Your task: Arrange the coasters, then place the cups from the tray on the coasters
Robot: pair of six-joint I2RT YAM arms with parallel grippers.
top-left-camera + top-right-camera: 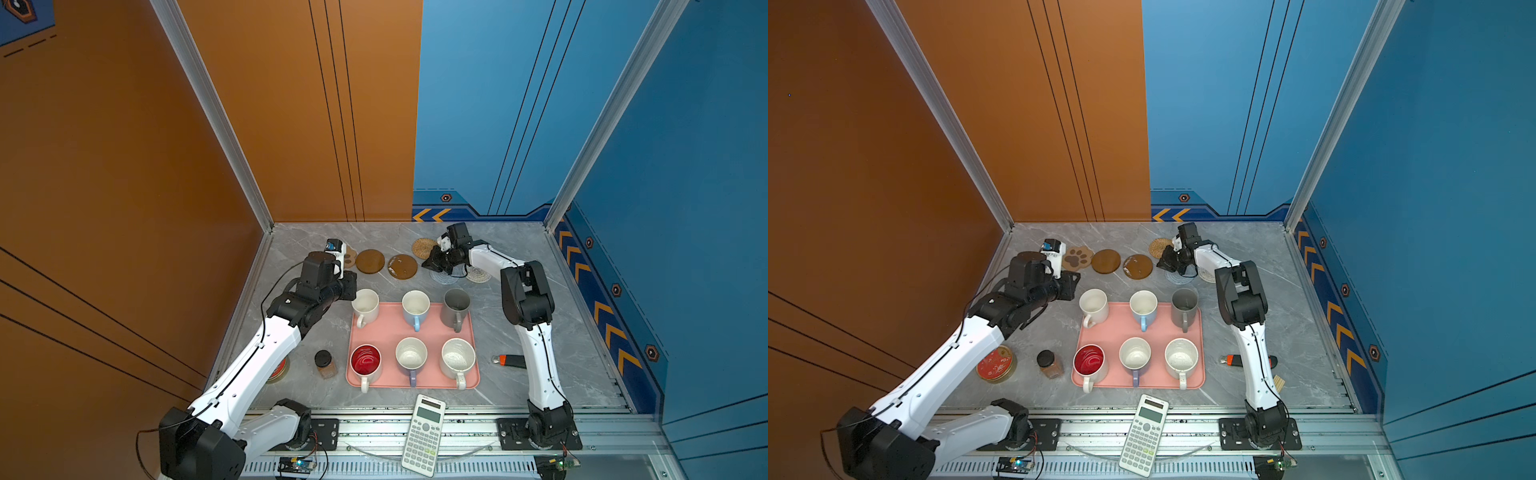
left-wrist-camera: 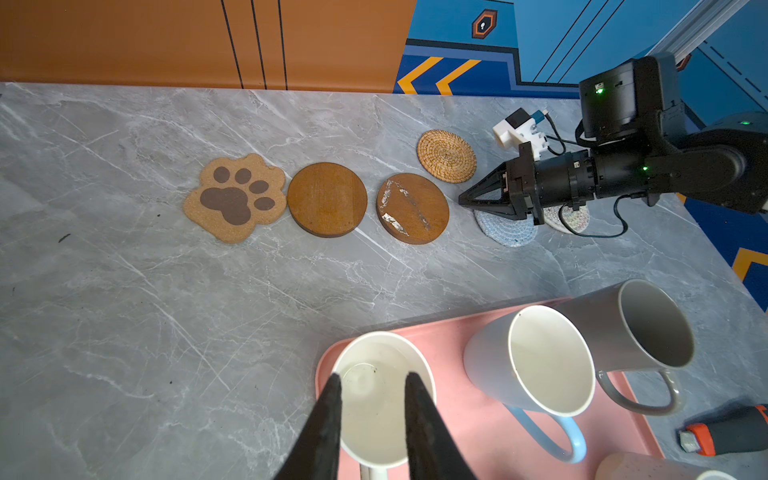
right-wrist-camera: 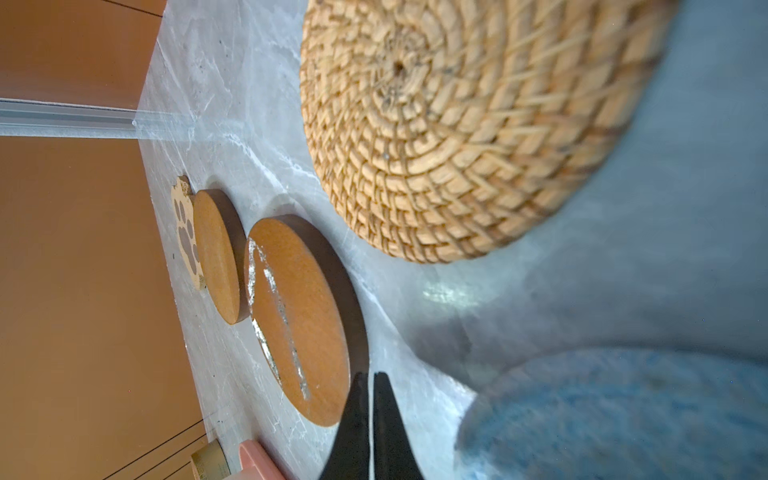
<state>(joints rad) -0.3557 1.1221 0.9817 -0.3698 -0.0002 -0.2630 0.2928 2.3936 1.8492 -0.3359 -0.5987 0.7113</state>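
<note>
Six cups stand on the pink tray (image 1: 390, 328): white (image 1: 365, 305), light blue (image 1: 415, 307) and grey (image 1: 456, 307) in the far row; red-inside (image 1: 365, 361), lavender (image 1: 411, 357) and speckled (image 1: 458, 358) in the near row. Behind the tray lie the coasters: paw (image 1: 1077, 258), brown disc (image 1: 370, 261), scuffed brown disc (image 1: 402, 266), rattan round (image 1: 424, 247), grey-blue knitted (image 1: 442, 276), whitish (image 1: 478, 274). My left gripper (image 2: 372, 376) hovers open over the white cup's mouth, holding nothing. My right gripper (image 3: 371, 376) is shut and empty, low between the scuffed disc and the knitted coaster.
A brown jar (image 1: 325, 362) and a red tin (image 1: 995, 364) stand left of the tray. An orange-black tool (image 1: 508, 360) lies to its right. A calculator (image 1: 424, 434) rests on the front rail. Walls close in the back and both sides.
</note>
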